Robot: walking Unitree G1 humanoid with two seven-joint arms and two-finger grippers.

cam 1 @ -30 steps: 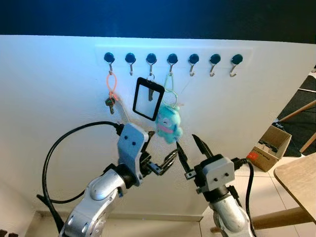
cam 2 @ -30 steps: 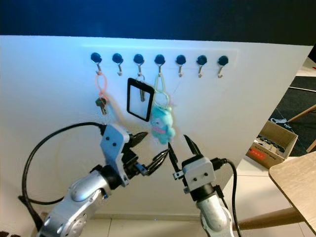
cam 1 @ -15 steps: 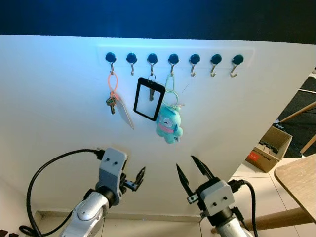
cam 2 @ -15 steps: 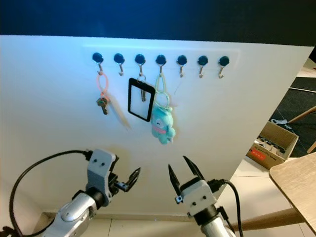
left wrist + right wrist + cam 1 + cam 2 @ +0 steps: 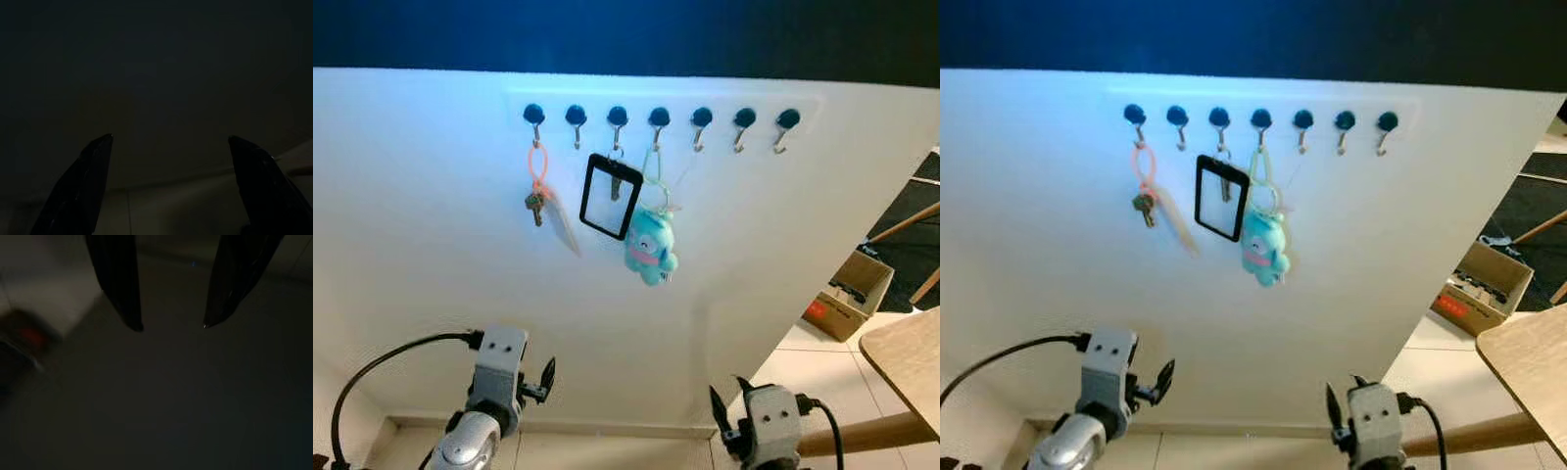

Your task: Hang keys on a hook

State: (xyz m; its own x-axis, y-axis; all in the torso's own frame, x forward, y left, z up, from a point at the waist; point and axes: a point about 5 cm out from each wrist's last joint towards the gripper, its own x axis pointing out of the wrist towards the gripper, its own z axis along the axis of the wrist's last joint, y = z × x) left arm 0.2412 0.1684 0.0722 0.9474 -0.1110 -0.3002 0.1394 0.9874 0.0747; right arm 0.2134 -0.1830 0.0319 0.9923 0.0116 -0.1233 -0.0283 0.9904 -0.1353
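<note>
Head views: the keys point(image 5: 534, 207) hang by an orange loop point(image 5: 537, 168) from the first hook point(image 5: 534, 116) of the hook row; a black badge holder point(image 5: 610, 196) and blue plush point(image 5: 650, 246) hang beside them.

Left wrist view: the left claw point(image 5: 171, 188) gapes wide, empty.

Right wrist view: the right claw point(image 5: 171, 325) spreads narrowly, empty.

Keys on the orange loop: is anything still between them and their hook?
Nothing visible. The keys already hang by the orange loop from the leftmost hook, apart from the black badge holder and the blue plush toy on the hooks beside. The left gripper and right gripper are low, open and empty.
</note>
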